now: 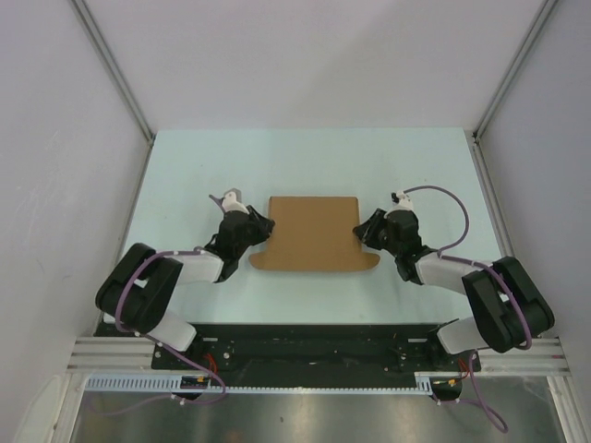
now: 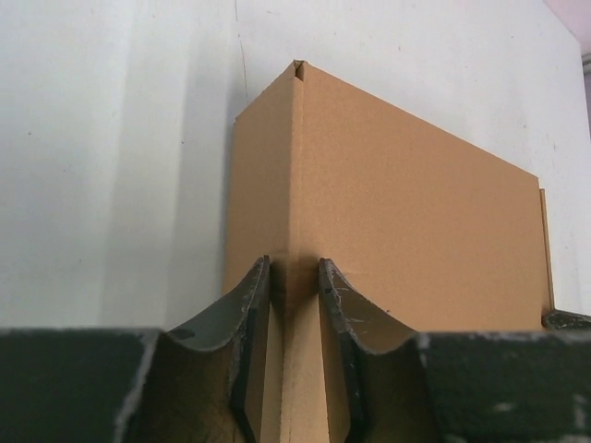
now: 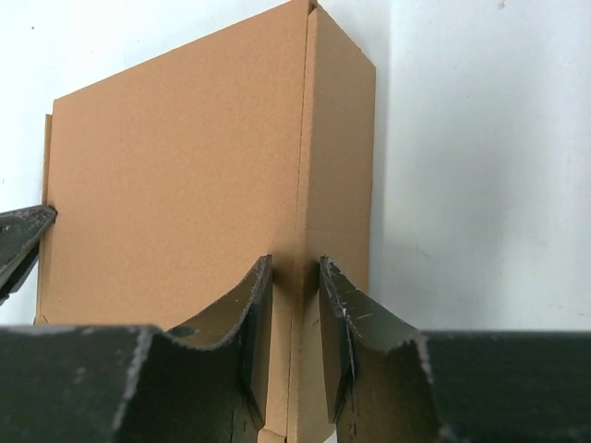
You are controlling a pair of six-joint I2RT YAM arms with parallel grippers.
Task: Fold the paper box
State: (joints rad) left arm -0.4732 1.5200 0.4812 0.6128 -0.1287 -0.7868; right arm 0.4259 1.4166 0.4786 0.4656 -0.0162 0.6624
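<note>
Top external: box (image 1: 314,235) lies flat mid-table (image 1: 185,166), left gripper (image 1: 261,226) at its left edge, right gripper (image 1: 366,231) at its right. I can't read the grips from here.
Left wrist: fingers (image 2: 249,305) pinch the box's left edge at a crease.
Right wrist: the same pinch on the right edge, with the left gripper's tip showing across the box.

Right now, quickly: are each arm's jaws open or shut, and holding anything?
Left gripper: jaws shut on the paper box, its left edge.
Right gripper: jaws shut on the paper box, its right edge.
</note>
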